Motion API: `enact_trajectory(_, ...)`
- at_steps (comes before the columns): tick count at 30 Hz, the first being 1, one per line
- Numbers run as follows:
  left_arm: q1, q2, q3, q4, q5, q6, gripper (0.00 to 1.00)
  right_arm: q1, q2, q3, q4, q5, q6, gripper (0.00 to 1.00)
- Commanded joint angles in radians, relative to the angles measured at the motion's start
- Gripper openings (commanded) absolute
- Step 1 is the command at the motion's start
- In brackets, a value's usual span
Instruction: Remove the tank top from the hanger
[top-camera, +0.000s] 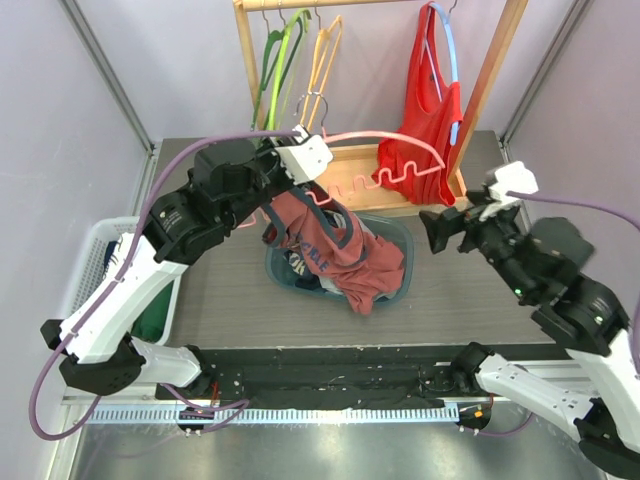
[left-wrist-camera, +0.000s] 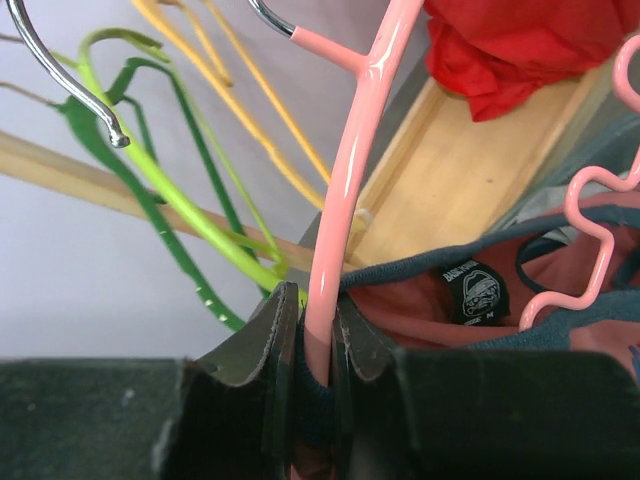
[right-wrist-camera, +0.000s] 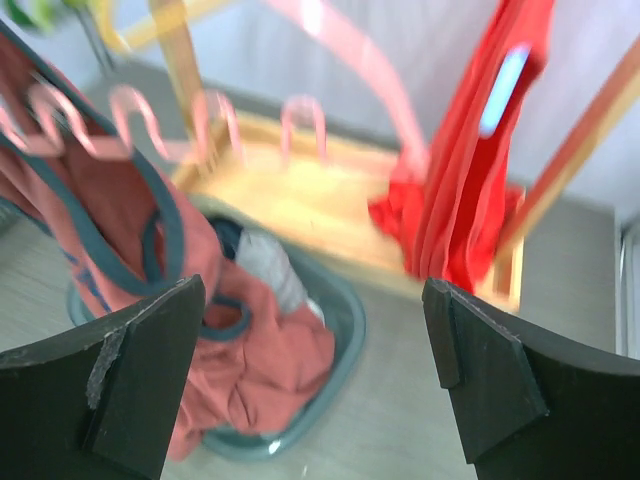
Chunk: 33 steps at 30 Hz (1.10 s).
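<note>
The pink hanger (top-camera: 375, 133) is off the rack, held over the table. My left gripper (top-camera: 306, 180) is shut on its left arm, and the wrist view shows the jaws (left-wrist-camera: 315, 340) also pinching the tank top's dark blue strap against the hanger (left-wrist-camera: 345, 190). The salmon tank top (top-camera: 335, 250) with blue trim hangs from that end and drapes down into a teal basin (top-camera: 398, 232). My right gripper (top-camera: 445, 228) is open and empty, to the right of the basin. Its wrist view shows the tank top (right-wrist-camera: 270, 370) and basin (right-wrist-camera: 345, 310) ahead between the fingers.
A wooden rack (top-camera: 490, 80) at the back holds green (top-camera: 275, 60) and orange hangers (top-camera: 322, 55) and a red top on a blue hanger (top-camera: 430, 110). A white basket (top-camera: 95, 255) stands at the left table edge. Grey walls enclose the sides.
</note>
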Motion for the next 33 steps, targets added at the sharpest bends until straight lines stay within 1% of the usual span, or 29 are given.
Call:
enact_trajectory(1, -0.014, -0.035, -0.004, -0.022, 0.098, 0.012, 0.00, 0.005, 0.030, 0.112, 0.141, -0.162, -0.123, 1.00)
enact_trajectory(5, -0.017, -0.040, -0.011, -0.055, 0.131, 0.047, 0.00, 0.005, 0.082, 0.123, 0.196, -0.250, -0.158, 1.00)
enact_trajectory(6, -0.020, -0.040, -0.008, -0.077, 0.168, 0.087, 0.00, 0.003, 0.093, 0.121, 0.215, -0.267, -0.164, 1.00)
enact_trajectory(7, -0.035, -0.043, -0.009, -0.095, 0.176, 0.111, 0.00, 0.003, 0.117, 0.126, 0.227, -0.281, -0.169, 1.00)
enact_trajectory(8, -0.043, -0.049, -0.012, -0.112, 0.178, 0.136, 0.00, 0.006, 0.128, 0.130, 0.235, -0.310, -0.169, 1.00)
enact_trajectory(12, -0.071, -0.068, -0.021, -0.123, 0.155, 0.234, 0.00, 0.005, 0.193, 0.176, 0.235, -0.316, -0.163, 0.99)
enact_trajectory(13, -0.081, -0.080, -0.029, -0.120, 0.156, 0.275, 0.00, 0.005, 0.202, 0.188, 0.229, -0.357, -0.165, 0.99)
enact_trajectory(14, -0.088, -0.094, -0.047, -0.092, 0.155, 0.305, 0.00, 0.005, 0.202, 0.193, 0.221, -0.382, -0.172, 0.99)
enact_trajectory(15, -0.101, -0.129, -0.067, -0.069, 0.150, 0.331, 0.00, 0.005, 0.199, 0.196, 0.207, -0.446, -0.172, 0.99)
enact_trajectory(16, -0.103, -0.149, -0.113, -0.045, 0.147, 0.351, 0.00, 0.005, 0.193, 0.192, 0.203, -0.482, -0.171, 0.99)
enact_trajectory(17, -0.104, -0.166, -0.136, 0.004, 0.148, 0.399, 0.00, 0.005, 0.178, 0.190, 0.198, -0.517, -0.168, 0.99)
enact_trajectory(18, -0.104, -0.202, -0.159, 0.029, 0.151, 0.421, 0.00, 0.003, 0.171, 0.187, 0.183, -0.590, -0.166, 0.99)
enact_trajectory(19, -0.104, -0.222, -0.220, 0.061, 0.156, 0.444, 0.00, 0.006, 0.167, 0.185, 0.178, -0.612, -0.163, 0.99)
enact_trajectory(20, -0.104, -0.248, -0.251, 0.137, 0.168, 0.478, 0.00, 0.005, 0.159, 0.188, 0.160, -0.637, -0.152, 0.99)
enact_trajectory(21, -0.104, -0.270, -0.288, 0.176, 0.171, 0.501, 0.00, 0.005, 0.155, 0.187, 0.151, -0.660, -0.148, 0.99)
enact_trajectory(23, -0.104, -0.324, -0.377, 0.275, 0.181, 0.536, 0.00, 0.005, 0.150, 0.190, 0.114, -0.750, -0.137, 0.99)
enact_trajectory(25, -0.104, -0.354, -0.412, 0.325, 0.184, 0.563, 0.00, 0.003, 0.161, 0.208, 0.075, -0.824, -0.134, 0.98)
enact_trajectory(29, -0.104, -0.361, -0.414, 0.351, 0.207, 0.561, 0.00, 0.005, 0.200, 0.225, -0.001, -0.844, -0.131, 0.97)
enact_trajectory(33, -0.106, -0.361, -0.393, 0.353, 0.214, 0.550, 0.00, 0.005, 0.208, 0.201, 0.000, -0.844, -0.132, 0.96)
